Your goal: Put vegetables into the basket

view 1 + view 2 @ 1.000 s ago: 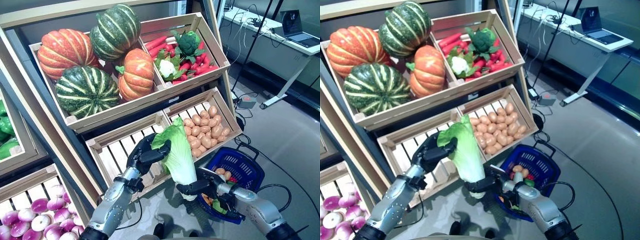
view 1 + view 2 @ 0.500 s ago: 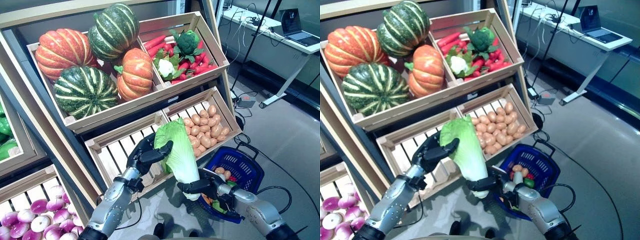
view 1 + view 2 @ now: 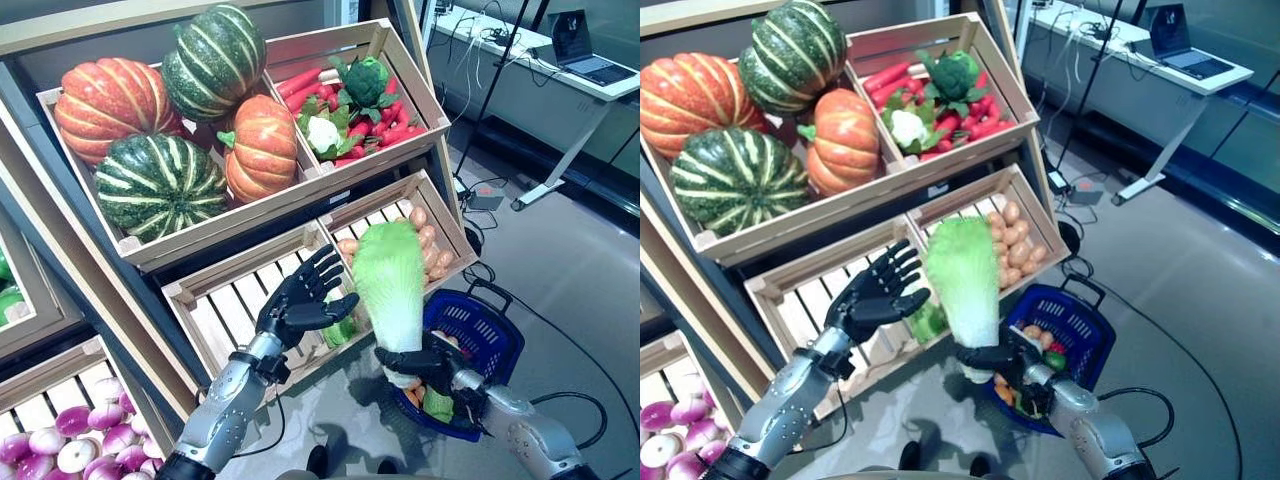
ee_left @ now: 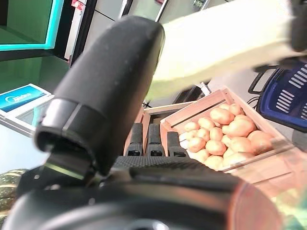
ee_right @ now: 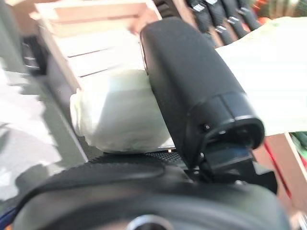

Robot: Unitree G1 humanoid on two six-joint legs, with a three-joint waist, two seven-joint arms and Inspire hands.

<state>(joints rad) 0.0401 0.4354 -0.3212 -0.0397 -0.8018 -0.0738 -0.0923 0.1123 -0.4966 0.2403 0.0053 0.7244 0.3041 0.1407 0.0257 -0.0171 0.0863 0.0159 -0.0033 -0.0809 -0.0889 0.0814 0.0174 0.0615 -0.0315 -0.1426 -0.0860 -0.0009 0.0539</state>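
Observation:
A pale green napa cabbage stands upright in the air, just left of the blue basket on the floor. My right hand is shut on its white base, with the thumb across it. My left hand is open with spread fingers, a little to the cabbage's left and apart from it, over the slatted crate. The basket holds several vegetables. In the left wrist view the cabbage shows past my straight fingers.
The wooden stand holds pumpkins, a crate of carrots, broccoli and cauliflower, and potatoes. Another napa cabbage lies in the slatted crate. Purple-topped turnips are at the lower left. A desk with a laptop stands at the far right.
My left hand has let go of the cabbage and opened. The right hand has carried the cabbage to the right, closer to the basket. The camera has shifted slightly.

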